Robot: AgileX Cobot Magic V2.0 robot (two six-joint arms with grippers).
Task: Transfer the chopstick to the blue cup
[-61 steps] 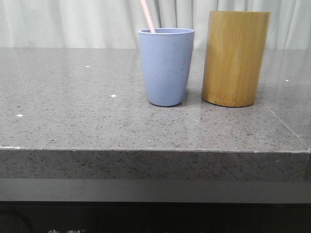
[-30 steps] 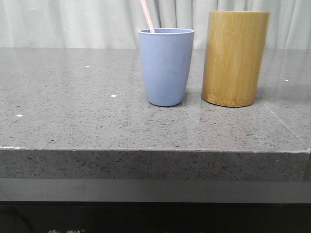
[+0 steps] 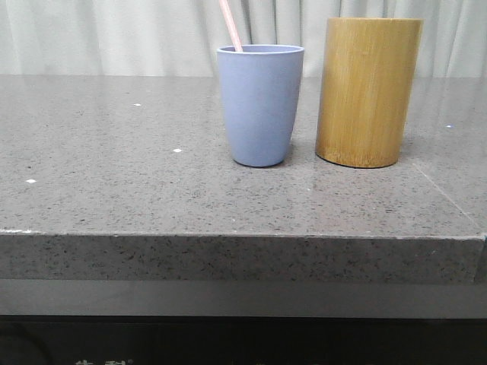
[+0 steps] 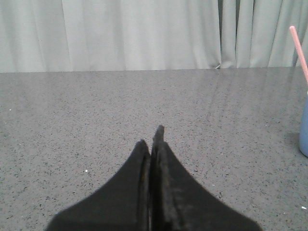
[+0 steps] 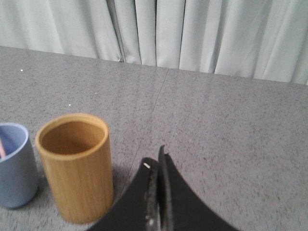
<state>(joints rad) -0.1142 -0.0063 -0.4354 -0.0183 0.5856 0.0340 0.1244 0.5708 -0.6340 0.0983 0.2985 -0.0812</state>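
Front view: 1 pink chopstick (image 3: 230,26) leans inside the blue cup (image 3: 260,104), just left of the bamboo holder (image 3: 367,91) on the grey counter (image 3: 114,182). Left wrist view: left gripper (image 4: 152,144) pressed together, empty. Right wrist view: right gripper (image 5: 157,166) likewise closed, empty, near the holder.

Low front camera faces the blue cup (image 3: 260,104) closely; both wrist views share it.

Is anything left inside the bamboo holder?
No, the right wrist view shows the bamboo holder empty; the pink chopstick stands in the blue cup.
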